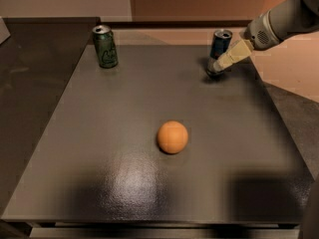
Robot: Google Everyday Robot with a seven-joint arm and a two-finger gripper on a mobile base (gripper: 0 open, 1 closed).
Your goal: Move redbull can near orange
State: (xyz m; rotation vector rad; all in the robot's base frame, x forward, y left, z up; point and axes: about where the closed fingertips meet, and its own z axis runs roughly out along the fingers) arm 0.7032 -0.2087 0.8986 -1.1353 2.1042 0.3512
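The redbull can [221,40] stands upright near the far right corner of the dark table [124,98]. It is slim, with a dark blue upper part and a silver top. My gripper [218,66] reaches in from the upper right on the grey and cream arm [279,24]. It sits above the table in front of the can and covers the can's lower part. The orange [173,137] lies in the middle of the table, well in front and to the left of the can.
A wider dark green can [105,46] stands upright at the far left of the table. The table's right edge [279,118] runs close to the redbull can, with lower floor beyond it.
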